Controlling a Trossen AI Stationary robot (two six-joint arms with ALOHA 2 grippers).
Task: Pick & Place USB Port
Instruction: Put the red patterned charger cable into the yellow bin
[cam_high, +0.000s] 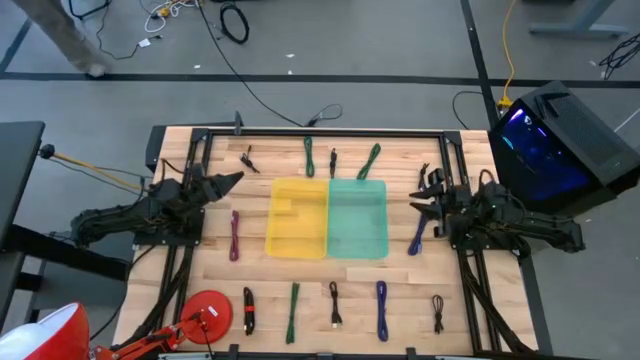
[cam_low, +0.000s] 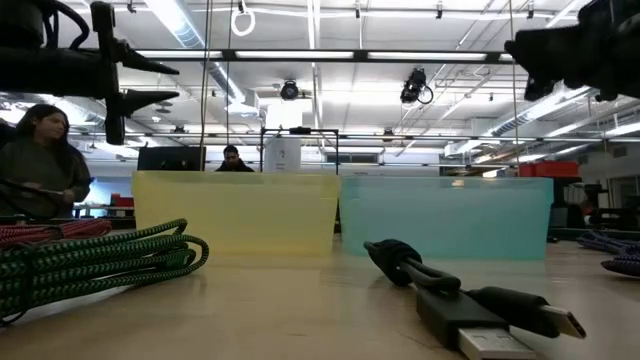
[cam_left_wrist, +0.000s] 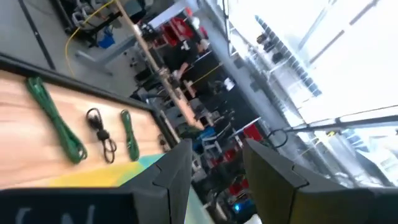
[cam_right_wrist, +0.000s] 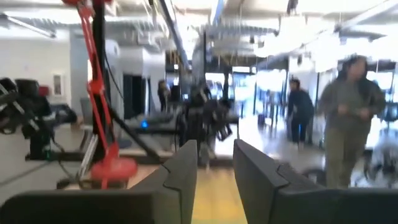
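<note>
A yellow bin and a teal bin stand side by side at the table's middle. Several coiled USB cables lie flat on the wood around them. A purple one lies left of the yellow bin and a blue one right of the teal bin. My left gripper hovers open and empty above the table, left of the yellow bin; its fingers show apart in the left wrist view. My right gripper hovers open and empty right of the teal bin, above the blue cable's far end; it also shows in the right wrist view.
Green and black cables lie in a row along the far side, and others along the near side. A green braided cable and a black USB cable lie nearest the low camera. A red round base sits at the near left. People stand beyond the table.
</note>
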